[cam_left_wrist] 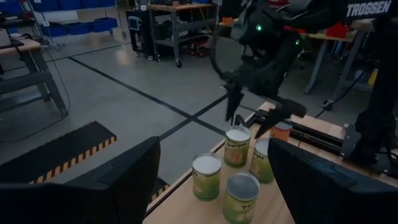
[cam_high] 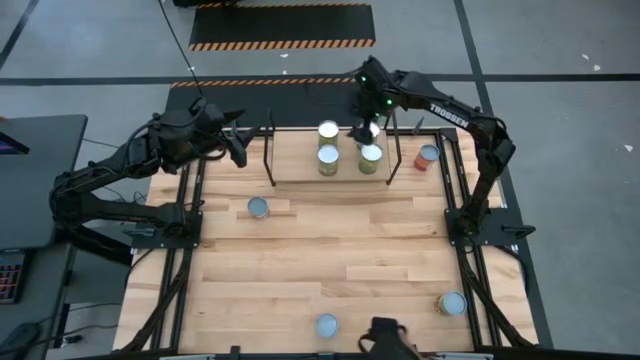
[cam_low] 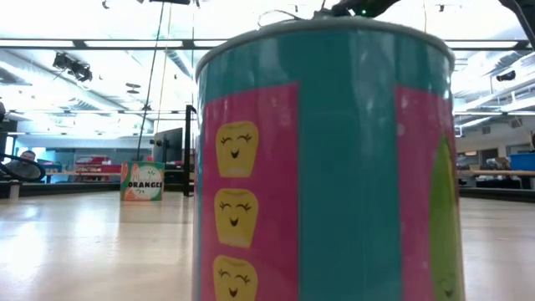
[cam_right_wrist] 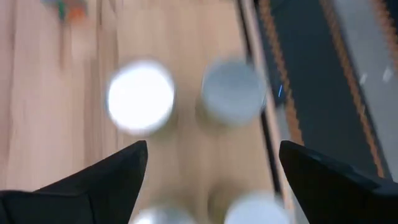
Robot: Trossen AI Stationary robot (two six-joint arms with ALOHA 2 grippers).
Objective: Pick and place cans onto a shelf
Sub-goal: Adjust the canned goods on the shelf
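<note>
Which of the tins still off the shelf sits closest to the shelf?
The tin with the orange-red side, just past the shelf's right-hand wire frame, to the right of the right gripper. The other loose tins stand farther out on the table.

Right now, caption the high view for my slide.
Right gripper open above four label-wrapped tin cans on the light-wood wire-framed shelf; left gripper waits alongside.

cans and shelf on a wooden table

four upright cans (cam_high: 329, 131) with pale tops cluster on the low light-wood shelf (cam_high: 300, 165) between its black wire ends. one stands just right of it; three more stand scattered across the table.
</note>
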